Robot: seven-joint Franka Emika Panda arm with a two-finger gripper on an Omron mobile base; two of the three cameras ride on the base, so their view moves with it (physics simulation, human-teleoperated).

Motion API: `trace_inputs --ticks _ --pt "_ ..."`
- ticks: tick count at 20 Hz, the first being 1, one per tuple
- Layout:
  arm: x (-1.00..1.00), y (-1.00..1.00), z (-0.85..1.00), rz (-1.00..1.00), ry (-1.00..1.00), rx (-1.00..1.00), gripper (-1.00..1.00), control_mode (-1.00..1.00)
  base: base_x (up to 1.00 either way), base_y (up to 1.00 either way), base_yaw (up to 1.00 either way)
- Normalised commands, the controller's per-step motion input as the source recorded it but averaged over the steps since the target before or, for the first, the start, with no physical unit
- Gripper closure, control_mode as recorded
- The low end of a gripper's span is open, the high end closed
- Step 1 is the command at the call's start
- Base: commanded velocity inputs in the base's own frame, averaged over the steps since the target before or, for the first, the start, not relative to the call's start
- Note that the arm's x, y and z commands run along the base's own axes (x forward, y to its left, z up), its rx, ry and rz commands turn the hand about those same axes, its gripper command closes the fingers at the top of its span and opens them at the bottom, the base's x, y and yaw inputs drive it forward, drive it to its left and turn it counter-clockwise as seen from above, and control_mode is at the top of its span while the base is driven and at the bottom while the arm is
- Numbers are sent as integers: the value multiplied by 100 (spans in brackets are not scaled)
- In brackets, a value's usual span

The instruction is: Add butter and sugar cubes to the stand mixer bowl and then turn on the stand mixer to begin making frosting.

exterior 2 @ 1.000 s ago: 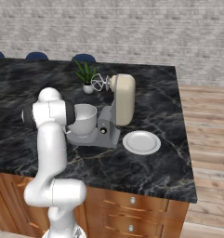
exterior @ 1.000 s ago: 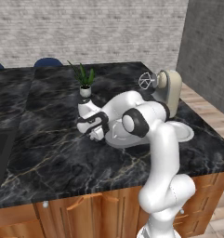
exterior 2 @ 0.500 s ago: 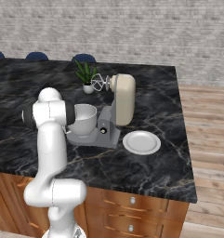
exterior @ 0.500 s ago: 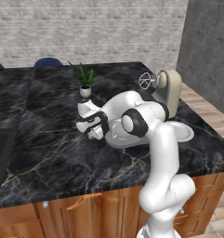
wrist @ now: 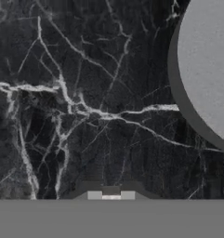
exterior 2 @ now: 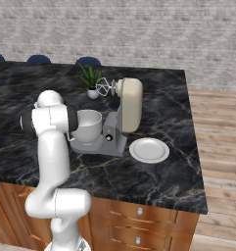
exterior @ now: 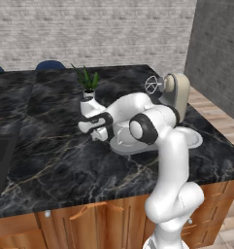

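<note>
My gripper [exterior: 99, 134] hangs low over the black marble counter, just left of the stand mixer's grey base [exterior: 124, 146]. Its jaws are shut on a tiny white piece, the sugar cube [wrist: 111, 197], pinched between the fingertips [wrist: 95, 195]. The stand mixer [exterior 2: 126, 105] has a cream head and a wire whisk raised over the base. The white stand mixer bowl [exterior 2: 87, 124] sits on that base to the gripper's right. The base's grey rounded edge [wrist: 208, 65] is at the right of the hand view. The butter is out of view.
A potted plant [exterior: 88, 85] stands behind the gripper, close to the arm. A flat white plate [exterior 2: 149, 149] lies right of the mixer. Bare counter [exterior: 50, 146] stretches left and toward the front edge. Blue chair backs [exterior 2: 38, 59] line the far side.
The jaws have closed onto the small white piece. The arm has risen slightly and the mixer has stayed where it was.
</note>
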Motion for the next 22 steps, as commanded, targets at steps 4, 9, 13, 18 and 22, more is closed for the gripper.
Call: trace_inputs --ticks 4,9,13,18,22 --pt "-33 -3 68 0 0 0 100 -100 0 0 0" --pt "-43 -23 51 0 0 0 100 -100 0 0 0" --pt "-55 -34 52 0 0 0 100 -100 0 0 0" --pt "-59 -31 59 0 0 0 100 -100 0 0 0" --pt "-48 -35 62 0 0 0 100 -100 0 0 0"
